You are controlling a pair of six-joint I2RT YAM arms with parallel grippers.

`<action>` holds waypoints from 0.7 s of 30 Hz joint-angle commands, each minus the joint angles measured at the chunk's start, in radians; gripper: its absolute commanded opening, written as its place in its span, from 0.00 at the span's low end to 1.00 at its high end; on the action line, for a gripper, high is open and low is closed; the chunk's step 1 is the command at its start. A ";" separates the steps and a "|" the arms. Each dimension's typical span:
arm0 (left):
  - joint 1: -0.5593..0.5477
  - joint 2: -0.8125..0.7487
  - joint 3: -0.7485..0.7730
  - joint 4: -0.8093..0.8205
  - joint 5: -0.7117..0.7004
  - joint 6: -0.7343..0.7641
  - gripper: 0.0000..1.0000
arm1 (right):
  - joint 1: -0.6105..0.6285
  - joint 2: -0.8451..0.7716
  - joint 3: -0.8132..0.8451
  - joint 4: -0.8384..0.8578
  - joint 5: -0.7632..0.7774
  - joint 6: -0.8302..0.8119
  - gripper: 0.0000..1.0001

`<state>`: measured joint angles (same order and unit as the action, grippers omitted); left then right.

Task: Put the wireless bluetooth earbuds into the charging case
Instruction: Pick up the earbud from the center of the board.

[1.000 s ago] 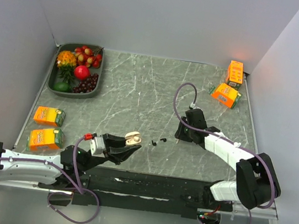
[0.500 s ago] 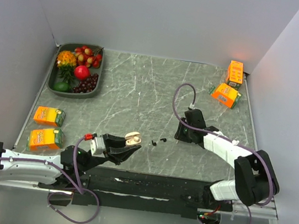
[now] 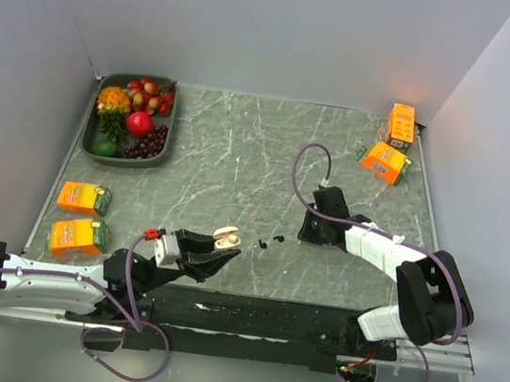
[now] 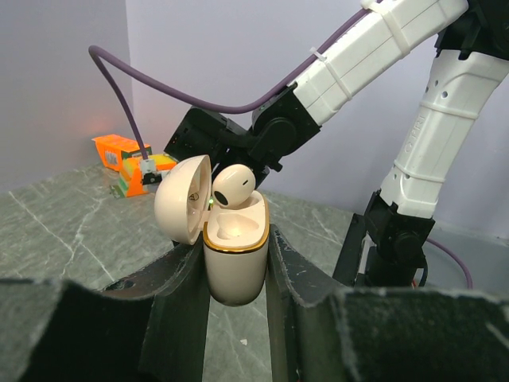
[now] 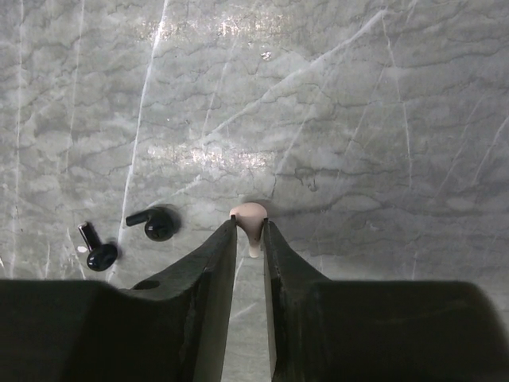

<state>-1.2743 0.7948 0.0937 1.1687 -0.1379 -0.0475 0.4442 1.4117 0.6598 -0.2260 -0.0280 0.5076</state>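
Note:
My left gripper (image 4: pixel 236 239) is shut on the beige charging case (image 4: pixel 235 255), holding it upright with the lid open. A beige earbud (image 4: pixel 233 185) rests loosely in one of its wells. In the top view the case (image 3: pixel 227 238) hangs over the near table, left of centre. My right gripper (image 5: pixel 250 227) points down at the table, its fingertips pressed against both sides of a second beige earbud (image 5: pixel 250 213) that lies on the marble. Two small black earbuds (image 5: pixel 157 224) (image 5: pixel 99 251) lie just left of it, untouched, between the two grippers (image 3: pixel 278 240).
A grey tray (image 3: pixel 163 145) of fruit stands at the back left. Two orange cartons (image 3: pixel 83 197) (image 3: pixel 77 236) lie along the left edge, and two more (image 3: pixel 400 124) (image 3: pixel 384 162) at the back right. A purple cable loops above my right wrist (image 3: pixel 304 165).
My right gripper's jaws have narrowed onto the beige earbud on the table. The left gripper and the case have stayed where they were.

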 commanded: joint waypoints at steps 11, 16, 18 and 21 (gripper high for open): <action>-0.008 0.000 -0.003 0.042 -0.017 -0.011 0.01 | -0.009 -0.028 0.003 0.025 0.007 0.008 0.00; -0.008 0.011 0.001 0.046 -0.014 -0.011 0.01 | -0.009 -0.030 0.012 0.008 0.000 0.005 0.00; -0.010 0.012 0.001 0.046 -0.014 -0.012 0.01 | -0.007 -0.017 0.014 0.005 -0.021 0.002 0.10; -0.008 0.012 0.003 0.045 -0.014 -0.012 0.01 | -0.006 -0.008 0.015 -0.001 -0.021 0.008 0.29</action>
<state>-1.2781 0.8047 0.0933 1.1683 -0.1471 -0.0475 0.4442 1.4090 0.6601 -0.2184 -0.0418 0.5083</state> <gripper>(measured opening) 0.333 0.193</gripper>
